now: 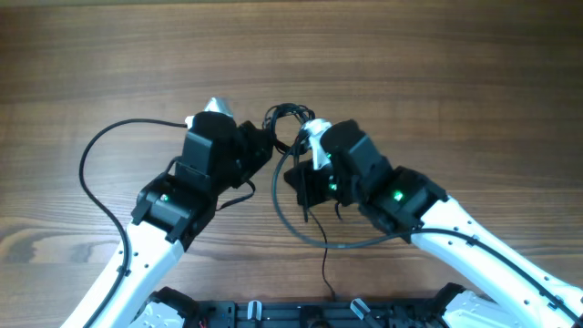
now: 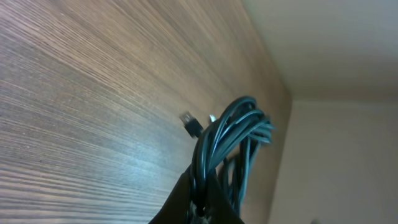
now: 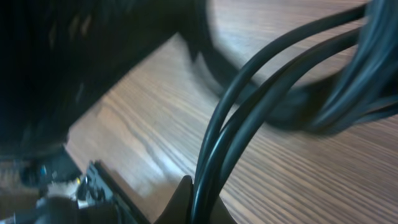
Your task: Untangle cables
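The cables (image 1: 288, 118) form a small black knotted coil in the middle of the table, held between my two arms. My left gripper (image 1: 263, 146) comes in from the left and is shut on a few strands of the coil. In the left wrist view the coil (image 2: 235, 134) rises out of my left gripper (image 2: 203, 190), and a small plug end (image 2: 189, 122) sticks out beside it. My right gripper (image 1: 304, 148) is shut on a few strands from the right. The right wrist view shows those strands (image 3: 249, 106) running up from my right gripper (image 3: 203, 194).
One thin black strand (image 1: 84, 173) loops wide over the wooden table (image 1: 437, 82) on the left. Another loop (image 1: 305, 230) sags toward the front edge beneath the right arm. A dark rail (image 1: 273, 314) runs along the near edge. The left arm (image 3: 68, 68) fills the right wrist view's upper left.
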`<act>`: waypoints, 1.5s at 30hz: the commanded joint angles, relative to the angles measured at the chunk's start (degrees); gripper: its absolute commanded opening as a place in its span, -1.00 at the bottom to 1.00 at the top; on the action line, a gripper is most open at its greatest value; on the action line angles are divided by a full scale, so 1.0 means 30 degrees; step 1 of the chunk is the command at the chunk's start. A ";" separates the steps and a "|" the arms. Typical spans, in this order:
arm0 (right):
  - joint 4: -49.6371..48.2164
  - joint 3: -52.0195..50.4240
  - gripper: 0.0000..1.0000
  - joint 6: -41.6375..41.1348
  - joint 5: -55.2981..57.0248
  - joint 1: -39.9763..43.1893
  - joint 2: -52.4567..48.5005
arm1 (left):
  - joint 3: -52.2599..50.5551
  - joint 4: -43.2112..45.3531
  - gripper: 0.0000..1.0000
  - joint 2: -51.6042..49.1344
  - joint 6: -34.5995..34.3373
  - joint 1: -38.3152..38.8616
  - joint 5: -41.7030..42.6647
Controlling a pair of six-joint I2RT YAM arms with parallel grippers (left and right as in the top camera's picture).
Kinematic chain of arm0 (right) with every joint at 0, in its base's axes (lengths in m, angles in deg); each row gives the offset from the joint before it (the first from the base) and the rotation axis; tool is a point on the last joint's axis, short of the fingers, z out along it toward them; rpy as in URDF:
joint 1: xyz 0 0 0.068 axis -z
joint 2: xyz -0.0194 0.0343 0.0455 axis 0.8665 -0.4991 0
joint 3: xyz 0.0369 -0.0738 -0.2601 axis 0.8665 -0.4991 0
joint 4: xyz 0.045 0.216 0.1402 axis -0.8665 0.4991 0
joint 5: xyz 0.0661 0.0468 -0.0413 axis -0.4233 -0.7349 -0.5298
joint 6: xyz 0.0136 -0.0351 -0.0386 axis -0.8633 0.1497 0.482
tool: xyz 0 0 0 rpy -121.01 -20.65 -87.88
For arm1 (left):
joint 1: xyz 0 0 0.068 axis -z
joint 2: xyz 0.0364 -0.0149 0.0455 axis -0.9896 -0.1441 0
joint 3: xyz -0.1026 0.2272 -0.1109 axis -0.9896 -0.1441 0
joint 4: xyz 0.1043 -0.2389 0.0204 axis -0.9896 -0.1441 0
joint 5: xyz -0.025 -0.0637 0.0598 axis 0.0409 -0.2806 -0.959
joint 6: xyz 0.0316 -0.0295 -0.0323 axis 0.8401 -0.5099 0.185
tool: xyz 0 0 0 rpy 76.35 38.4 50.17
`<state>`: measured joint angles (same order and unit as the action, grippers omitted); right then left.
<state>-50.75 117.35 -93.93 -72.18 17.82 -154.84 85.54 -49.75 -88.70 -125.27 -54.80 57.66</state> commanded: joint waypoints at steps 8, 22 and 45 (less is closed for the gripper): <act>-0.1916 0.0284 -0.91 -0.1537 -0.2004 0.2623 0.0291 | 0.0066 0.0627 -0.92 0.0036 0.6594 0.0743 0.2178; -0.3308 0.0284 -0.91 -0.1421 -0.1690 0.2987 -0.1260 | 0.0066 0.0233 -0.92 0.0036 1.2568 0.0736 0.7628; -0.2616 0.0277 -0.92 0.0998 -0.5428 0.5056 -0.1260 | 0.0066 -0.1472 -0.92 0.0029 1.2247 -0.1129 0.3708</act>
<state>-59.05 117.22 -93.32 -86.91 32.31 -158.25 85.56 -53.45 -88.96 -87.67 -56.63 74.27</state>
